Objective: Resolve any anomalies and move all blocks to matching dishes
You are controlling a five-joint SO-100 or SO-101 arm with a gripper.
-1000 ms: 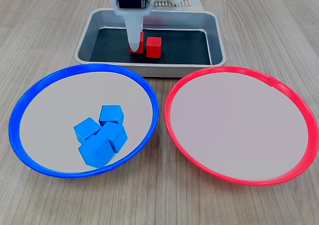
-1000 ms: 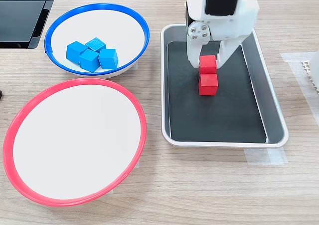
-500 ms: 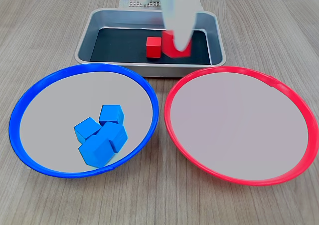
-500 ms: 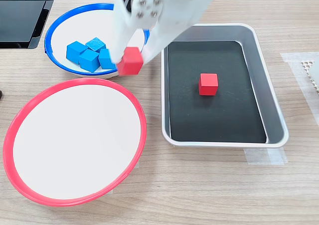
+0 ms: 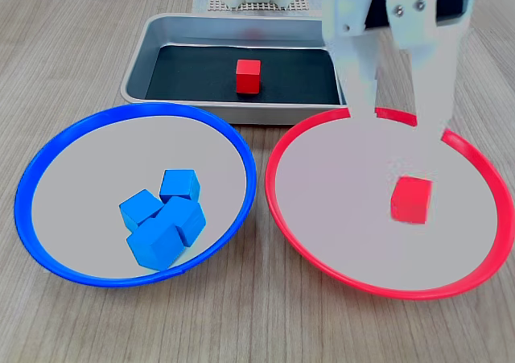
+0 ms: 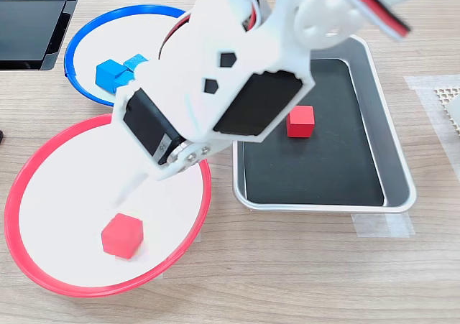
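My gripper [image 5: 396, 123] hangs open over the red-rimmed dish [image 5: 274, 174], its two white fingers spread apart with nothing between them. A red block [image 5: 411, 200] sits inside that dish just below the fingers, slightly blurred, also seen as the red block [image 6: 122, 235] in the red-rimmed dish [image 6: 16, 192] under my gripper [image 6: 135, 186]. The other red block [image 5: 249, 76] rests on the black liner of the silver tray [image 5: 143, 51]. Several blue blocks [image 5: 165, 216] lie clustered in the blue-rimmed dish [image 5: 47, 150]; in the second exterior view my arm hides most of the blue blocks [image 6: 109, 72].
The arm's body crosses above the tray's [image 6: 399, 174] left edge and part of the blue-rimmed dish [image 6: 77, 45] in the second exterior view. A black flat object [image 6: 29, 15] lies at the second exterior view's top left. A white perforated piece [image 6: 450, 103] sits at its right edge.
The gripper lifted one red block out of the tray, carried it over to the red-rimmed dish and opened; the block is now in that dish. The other blocks stayed put.
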